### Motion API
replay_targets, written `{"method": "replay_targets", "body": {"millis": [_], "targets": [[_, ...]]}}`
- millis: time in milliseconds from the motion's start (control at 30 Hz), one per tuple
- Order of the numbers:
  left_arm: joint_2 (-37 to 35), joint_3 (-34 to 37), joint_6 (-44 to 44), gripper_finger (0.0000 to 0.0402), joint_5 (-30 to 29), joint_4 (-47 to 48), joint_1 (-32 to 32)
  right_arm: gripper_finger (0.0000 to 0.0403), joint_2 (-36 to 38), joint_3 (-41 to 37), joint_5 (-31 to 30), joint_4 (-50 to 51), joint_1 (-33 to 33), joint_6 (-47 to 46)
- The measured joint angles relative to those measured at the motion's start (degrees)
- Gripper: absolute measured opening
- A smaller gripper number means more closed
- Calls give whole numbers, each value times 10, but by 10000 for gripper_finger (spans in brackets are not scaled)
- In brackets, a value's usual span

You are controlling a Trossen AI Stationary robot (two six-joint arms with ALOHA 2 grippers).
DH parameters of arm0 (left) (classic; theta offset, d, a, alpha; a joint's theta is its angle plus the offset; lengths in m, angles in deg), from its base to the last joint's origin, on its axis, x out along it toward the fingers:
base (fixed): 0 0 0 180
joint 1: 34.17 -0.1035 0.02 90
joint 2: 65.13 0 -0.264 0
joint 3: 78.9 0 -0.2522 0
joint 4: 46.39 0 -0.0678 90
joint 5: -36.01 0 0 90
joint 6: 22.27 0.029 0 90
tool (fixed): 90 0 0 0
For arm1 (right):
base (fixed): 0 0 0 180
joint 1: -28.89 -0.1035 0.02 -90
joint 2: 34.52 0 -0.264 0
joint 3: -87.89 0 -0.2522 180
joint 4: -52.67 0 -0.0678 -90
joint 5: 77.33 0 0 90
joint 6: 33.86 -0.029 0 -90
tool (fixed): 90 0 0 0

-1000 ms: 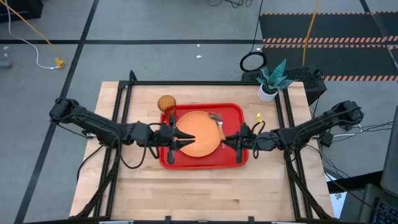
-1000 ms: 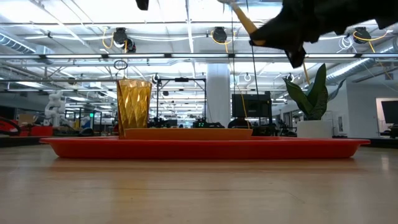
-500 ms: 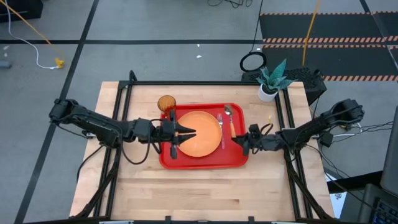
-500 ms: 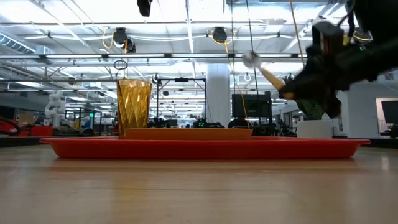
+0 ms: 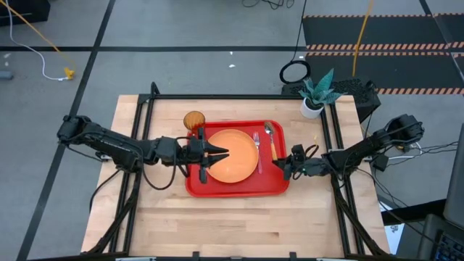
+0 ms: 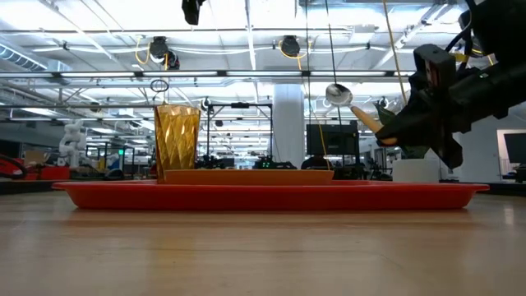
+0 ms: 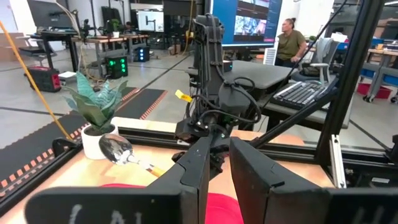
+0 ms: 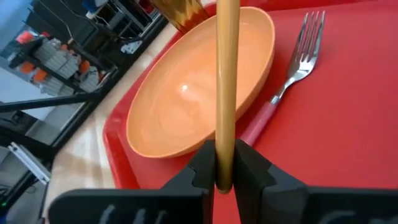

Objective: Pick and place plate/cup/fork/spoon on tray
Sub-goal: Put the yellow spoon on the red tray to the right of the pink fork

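We see a pale wooden table [image 5: 232, 225] with a black frame, standing on a grey floor in a large workshop. A potted plant [image 5: 315, 94] sits at the table's far right corner. In the low view the room behind shows ceiling lights, racks and monitors. In the left wrist view a seated person [image 7: 291, 40] shows at a desk far behind.

The tray [image 5: 235, 187] lies at the middle of the table. On it rests the plate [image 5: 230, 156], with the cup [image 5: 193, 120] upright at the tray's far left corner, just beside the plate. The fork [image 5: 258, 152] lies flat on the tray along the plate's right edge, tines toward the far side.

The right gripper [image 5: 284, 165] hovers over the tray's right edge. Its fingers [image 8: 252, 171] are clamped on the end of the handle of the spoon [image 5: 270, 141]. The spoon is lifted off the tray and tilted, bowl up and pointing toward the far side, right of the fork. In the low view we see it clear above the tray, bowl highest.

The left gripper [image 5: 215, 155] hangs over the plate's left part, with its fingers [image 7: 252, 177] slightly apart and holding nothing.
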Motion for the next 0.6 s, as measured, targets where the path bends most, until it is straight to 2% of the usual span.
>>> {"method": "replay_targets", "body": {"millis": [233, 467, 600], "targets": [[5, 0, -1, 67, 0, -18, 2, 19, -31, 0, -58, -1, -47, -64], [35, 0, 28, 67, 2, -53, 2, 20, -87, 0, -59, -34, -57, -108], [58, 0, 50, 67, 0, -55, -2, 21, -92, 0, -52, -40, -55, -112]]}}
